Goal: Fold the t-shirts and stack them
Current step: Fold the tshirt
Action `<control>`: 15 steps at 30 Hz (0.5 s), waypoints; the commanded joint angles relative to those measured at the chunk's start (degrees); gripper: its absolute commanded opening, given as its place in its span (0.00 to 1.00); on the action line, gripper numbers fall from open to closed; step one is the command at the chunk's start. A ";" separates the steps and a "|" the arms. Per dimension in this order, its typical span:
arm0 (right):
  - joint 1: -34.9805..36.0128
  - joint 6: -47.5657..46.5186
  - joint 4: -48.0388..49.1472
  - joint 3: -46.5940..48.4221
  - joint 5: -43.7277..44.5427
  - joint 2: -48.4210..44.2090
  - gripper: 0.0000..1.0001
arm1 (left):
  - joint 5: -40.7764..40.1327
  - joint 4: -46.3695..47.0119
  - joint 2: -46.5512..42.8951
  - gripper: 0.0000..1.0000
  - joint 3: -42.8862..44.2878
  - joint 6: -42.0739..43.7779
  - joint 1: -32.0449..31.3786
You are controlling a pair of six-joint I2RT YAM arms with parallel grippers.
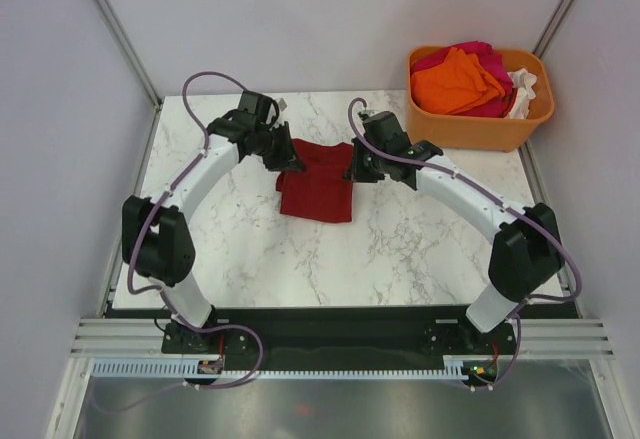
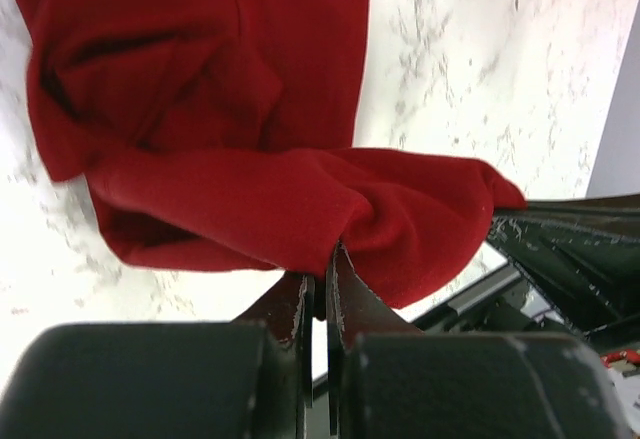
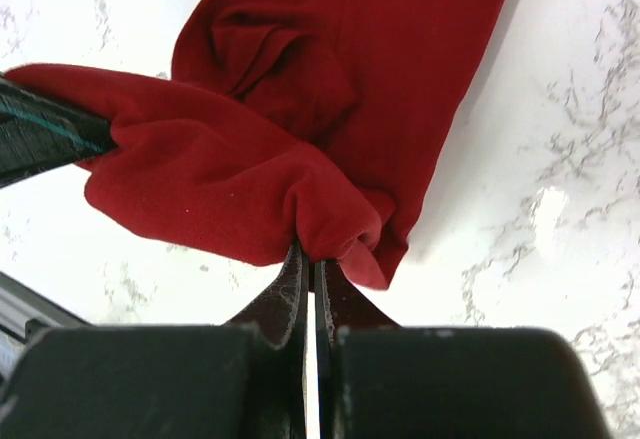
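On the left of the marble table point(image 1: 400, 249), the left gripper point(image 1: 284, 157) sits at the far left corner of the dark red t-shirt point(image 1: 318, 184). In the left wrist view its fingers point(image 2: 346, 297) are pressed almost together, with a bunched fold of the red cloth pinched between the tips. The cloth bulges out on both sides of the pinch, and the rest of the shirt lies on the marble beyond.

The shirt is in the middle of the table between the two arms. It is gathered into a compact, roughly square shape, with its near edge flat on the surface.

The right gripper point(image 1: 355, 167) is at the shirt's far right corner. The right wrist view shows its fingers point(image 3: 286, 294) likewise nearly closed, clamping a puckered wad of the same red fabric. A loose flap of it spreads to the left of the tips.

At the far right, on the table's back corner, stands the orange tub point(image 1: 470, 129). It is heaped with crumpled clothes. A bright orange shirt point(image 1: 458, 81) lies on top toward the left, and magenta-pink cloth point(image 1: 472, 52) shows behind and beneath it. A white shirt point(image 1: 526, 89) is bunched against the right wall and pokes above the rim.
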 commanded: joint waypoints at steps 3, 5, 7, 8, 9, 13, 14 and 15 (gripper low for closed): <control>-2.12 -2.92 -0.21 6.52 -2.05 5.50 0.00 | -0.93 -3.10 7.80 0.02 11.67 4.55 1.31; -3.34 -3.27 -0.29 8.89 -2.58 7.87 0.00 | -0.84 -4.41 9.66 0.02 15.27 4.90 2.10; -3.96 -3.53 -0.73 11.53 -3.46 9.55 0.00 | -0.58 -5.21 12.46 0.02 17.57 5.08 2.89; -4.57 -3.62 -0.91 12.41 -3.72 10.25 0.00 | -0.58 -6.08 13.52 0.02 19.93 5.34 3.15; -5.02 -3.71 -1.00 14.25 -3.81 11.83 0.00 | -0.41 -6.44 14.40 0.02 21.08 5.43 3.33; -6.60 -4.41 -2.66 18.74 -4.52 15.53 0.00 | 0.65 -8.02 19.15 0.02 26.62 6.13 4.64; -7.38 -4.50 -3.10 19.36 -4.60 16.49 0.00 | 1.08 -8.29 20.99 0.02 28.89 6.40 4.82; -7.91 -4.50 -3.11 20.14 -4.78 17.02 0.00 | 1.35 -8.81 22.14 0.02 30.13 6.49 4.91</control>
